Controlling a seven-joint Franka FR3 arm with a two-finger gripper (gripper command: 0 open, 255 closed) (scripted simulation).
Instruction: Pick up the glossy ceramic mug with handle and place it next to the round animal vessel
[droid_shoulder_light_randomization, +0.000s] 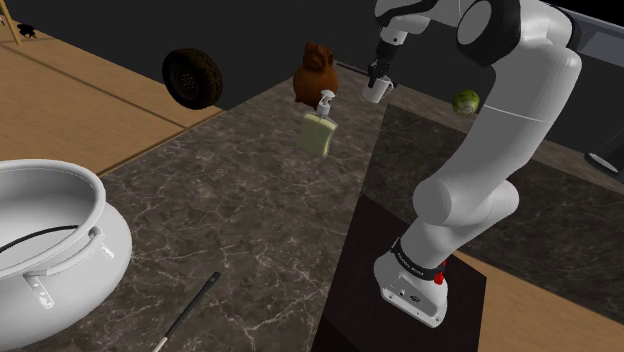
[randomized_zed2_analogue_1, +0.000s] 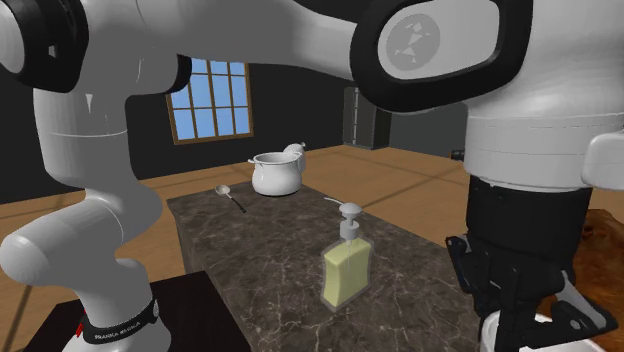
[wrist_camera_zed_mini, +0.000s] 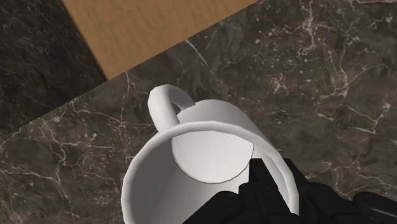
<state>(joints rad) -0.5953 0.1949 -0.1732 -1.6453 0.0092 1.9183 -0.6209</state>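
carry step in hand: jaws clamped on the rim wall of the white mug (wrist_camera_zed_mini: 210, 159), which hangs above the dark marble counter (droid_shoulder_light_randomization: 230, 210), close to the brown animal vessel (droid_shoulder_light_randomization: 317, 72). next, by my reading: lower it onto bare counter just beside the vessel, clear of the soap dispenser (droid_shoulder_light_randomization: 320, 130), then release. wood floor (droid_shoulder_light_randomization: 80, 110) around; dark walls, blue-lit window (randomized_zed2_analogue_1: 210, 98).
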